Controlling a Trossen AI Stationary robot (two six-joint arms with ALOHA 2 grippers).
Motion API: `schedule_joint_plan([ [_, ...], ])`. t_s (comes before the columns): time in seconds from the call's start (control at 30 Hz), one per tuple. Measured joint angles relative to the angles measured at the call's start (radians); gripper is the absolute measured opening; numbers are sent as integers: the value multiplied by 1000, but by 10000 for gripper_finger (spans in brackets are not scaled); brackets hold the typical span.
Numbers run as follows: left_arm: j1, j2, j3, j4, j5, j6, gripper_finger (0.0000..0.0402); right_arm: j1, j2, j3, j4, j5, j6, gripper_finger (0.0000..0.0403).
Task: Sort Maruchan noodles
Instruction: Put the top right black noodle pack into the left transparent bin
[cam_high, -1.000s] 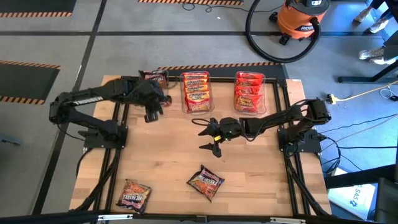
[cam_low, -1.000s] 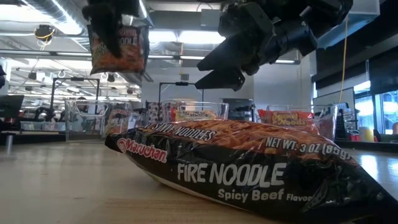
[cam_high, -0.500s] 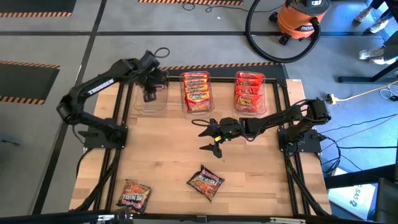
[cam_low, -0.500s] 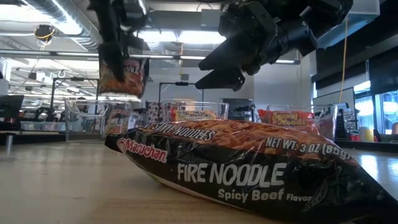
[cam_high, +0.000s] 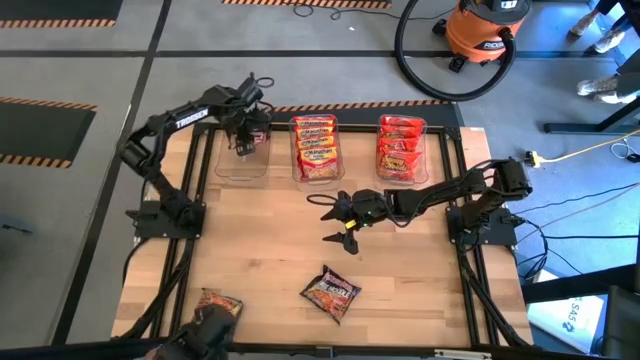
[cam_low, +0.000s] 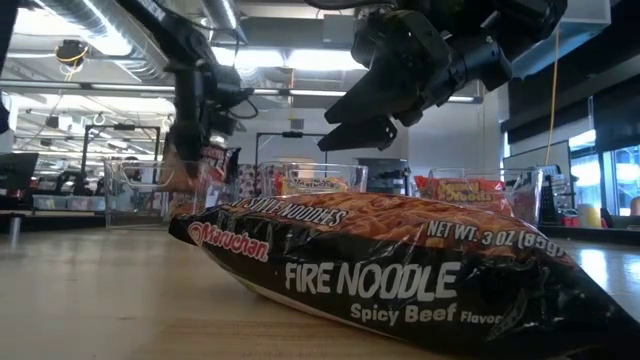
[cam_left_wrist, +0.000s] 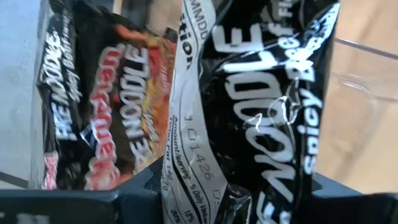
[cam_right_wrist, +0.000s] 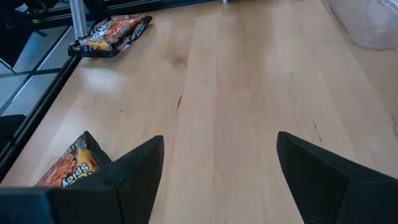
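A dark Fire Noodle packet (cam_left_wrist: 267, 112) is held clenched in the left pincer (cam_high: 243, 142), which hangs over the clear tub (cam_high: 225, 165) at the worktop's (cam_high: 260, 250) far left corner; beyond the pincer, a second dark packet (cam_left_wrist: 106, 118) is seen in that tub. The right pincer (cam_high: 340, 222) is spread wide and empty above mid-worktop. Nearer the front edge than it lie a dark packet (cam_high: 330, 293) and, off to the left, another (cam_high: 218, 303).
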Motion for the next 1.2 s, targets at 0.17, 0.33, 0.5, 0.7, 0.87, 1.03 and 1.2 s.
schedule_joint_plan([
  [0.17, 23, 49, -2, 67, 2, 45, 169, 0, 0, 0, 0, 0, -1, 292],
  [0.33, 54, 84, -2, 83, 36, 62, 169, 0, 0, 0, 0, 0, -1, 292],
  [0.5, 72, 99, -57, 157, 64, 79, 169, 0, 0, 0, 1, 7, -4, 292],
  [0.7, 66, 99, -118, 250, 77, 102, 169, 0, 0, 0, 3, 10, -4, 292],
  [0.87, 68, 99, -143, 287, 64, 77, 169, 0, 0, 0, 10, 11, -2, 292],
  [1.03, 68, 99, -143, 292, 55, 72, 174, 0, 0, 0, 21, 11, 2, 292],
  [1.2, 59, 99, -143, 294, 47, 77, 189, 0, 0, 0, 27, 9, 9, 292],
])
